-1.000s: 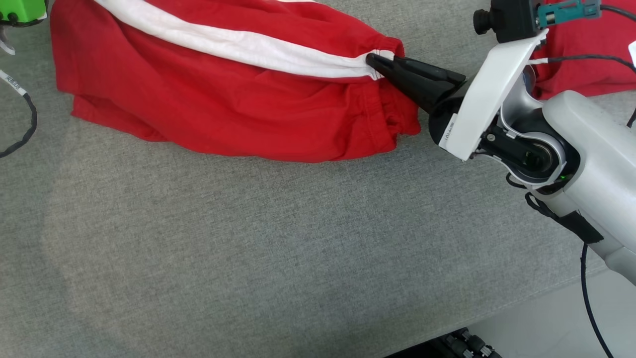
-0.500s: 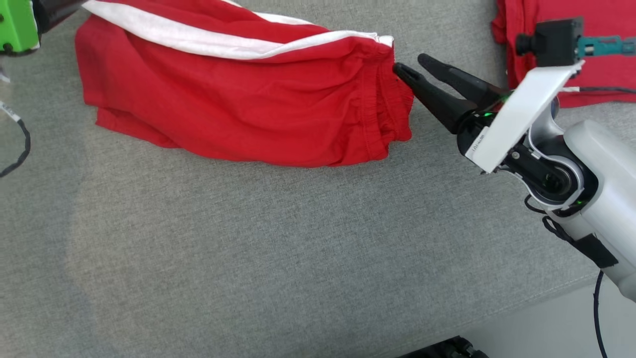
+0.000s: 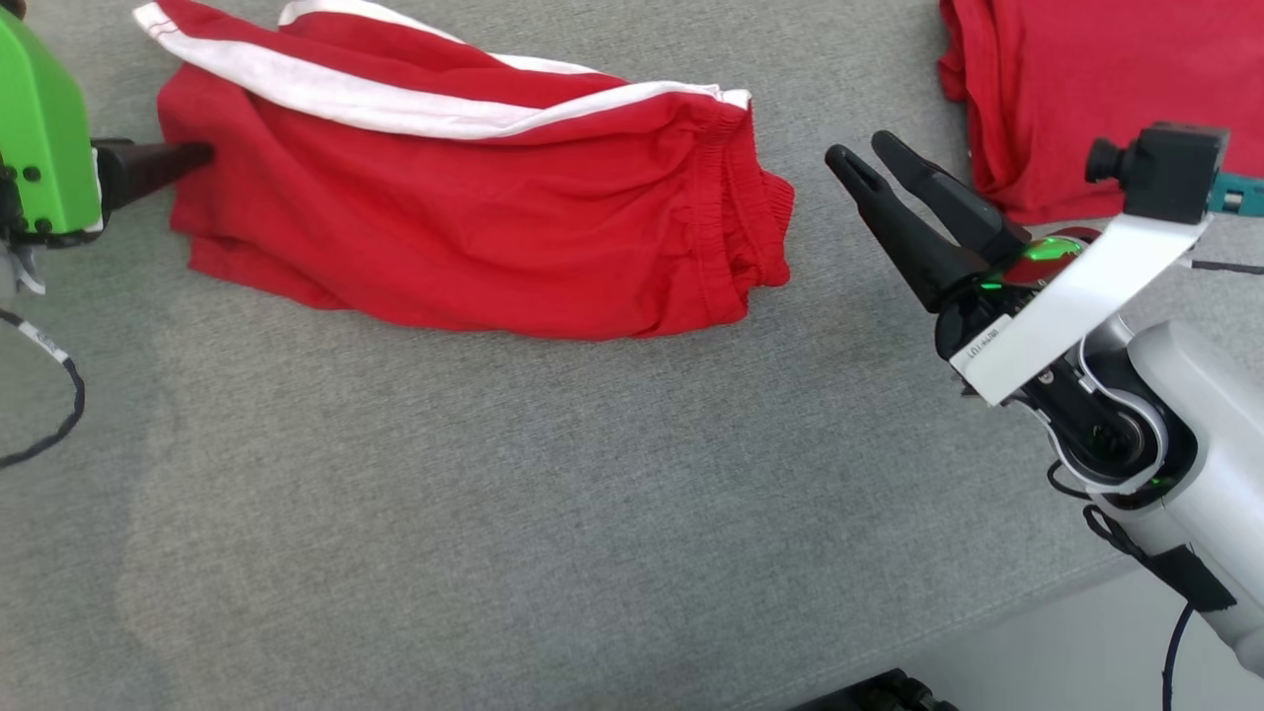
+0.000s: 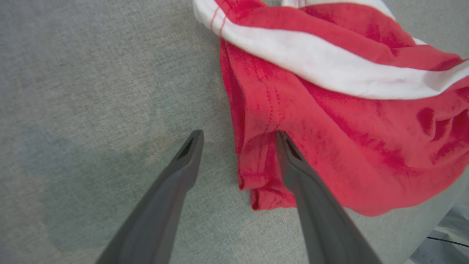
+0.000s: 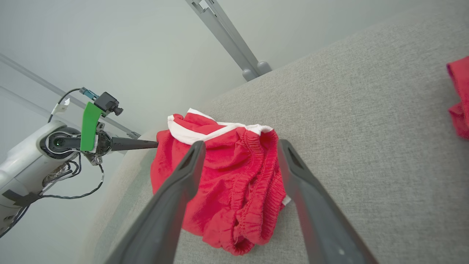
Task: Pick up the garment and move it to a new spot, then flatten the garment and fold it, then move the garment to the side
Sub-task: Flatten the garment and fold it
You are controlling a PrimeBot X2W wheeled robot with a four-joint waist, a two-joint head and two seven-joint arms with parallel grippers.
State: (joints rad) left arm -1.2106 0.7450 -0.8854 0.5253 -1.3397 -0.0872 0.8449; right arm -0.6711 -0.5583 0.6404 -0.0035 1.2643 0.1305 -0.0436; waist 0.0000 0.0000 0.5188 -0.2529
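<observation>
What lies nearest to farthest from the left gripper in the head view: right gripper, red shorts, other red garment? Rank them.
1. red shorts: against the left gripper, at left.
2. right gripper: past the shorts, right side.
3. other red garment: upper right corner.

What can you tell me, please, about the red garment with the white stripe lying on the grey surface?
The garment looks like red shorts of soft cotton-like cloth, with a broad white stripe along its far edge and a gathered elastic waistband at its right end. It lies bunched and wrinkled, roughly folded, not flat, on the grey fabric surface. One finger of the open left gripper rests at its left hem; the open right gripper stands clear of the waistband.
</observation>
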